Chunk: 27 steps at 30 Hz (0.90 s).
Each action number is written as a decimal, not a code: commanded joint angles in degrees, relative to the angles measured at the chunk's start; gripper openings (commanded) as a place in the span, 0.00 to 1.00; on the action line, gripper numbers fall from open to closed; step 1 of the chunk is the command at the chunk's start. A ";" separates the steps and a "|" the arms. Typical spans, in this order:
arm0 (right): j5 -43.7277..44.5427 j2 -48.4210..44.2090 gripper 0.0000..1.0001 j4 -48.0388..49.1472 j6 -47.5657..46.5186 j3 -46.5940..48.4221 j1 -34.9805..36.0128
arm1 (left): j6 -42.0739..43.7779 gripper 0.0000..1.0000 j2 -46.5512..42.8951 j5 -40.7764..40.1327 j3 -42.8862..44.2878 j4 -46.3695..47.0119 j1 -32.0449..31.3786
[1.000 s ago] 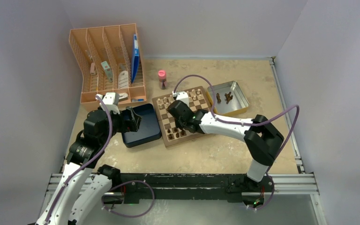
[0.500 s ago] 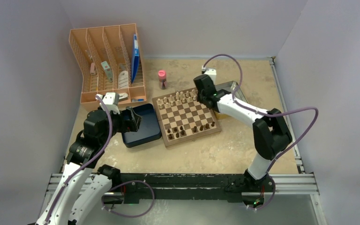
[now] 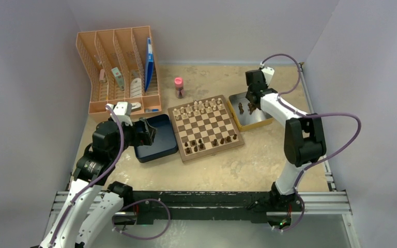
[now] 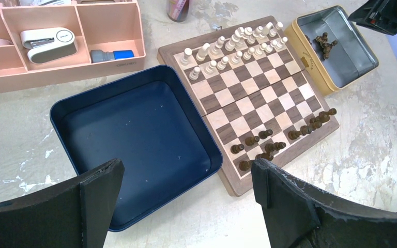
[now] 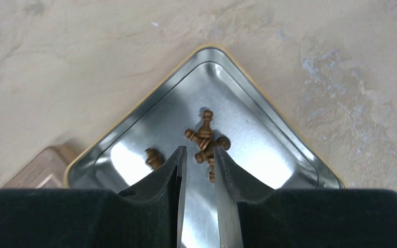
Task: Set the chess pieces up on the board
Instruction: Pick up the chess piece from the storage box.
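Your L gripper (image 4: 186,178) hangs w/ jaws wide apart, empty, above the dark blue square box (image 4: 134,132). Just beside the box is the checked wooden chessboard (image 4: 258,103): small dark brown wooden chess pieces (image 4: 269,147) on its near rows, pale cream wooden pieces (image 4: 232,44) on the far rows. Beyond, to the right, your R gripper (image 5: 200,151) sits over the shiny metal tin (image 5: 269,129), fingers slightly apart w/ nothing btwn them, above a few loose dark pieces (image 5: 205,137).

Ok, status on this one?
Left claw open, over blue box. Right claw narrowly open above tin, dark chess pieces beneath. Board part set. Nothing blocking.
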 commanded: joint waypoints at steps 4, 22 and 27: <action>-3.31 3.05 0.28 4.72 0.10 0.45 -4.39 | 0.42 0.95 0.23 0.57 0.58 2.02 0.45; -9.05 4.96 0.29 7.22 1.47 -2.73 -7.41 | 0.34 0.95 0.70 0.22 0.59 1.96 0.40; -9.08 6.43 0.29 6.53 1.89 -2.20 -7.53 | 0.38 0.95 0.57 0.22 0.62 1.83 0.40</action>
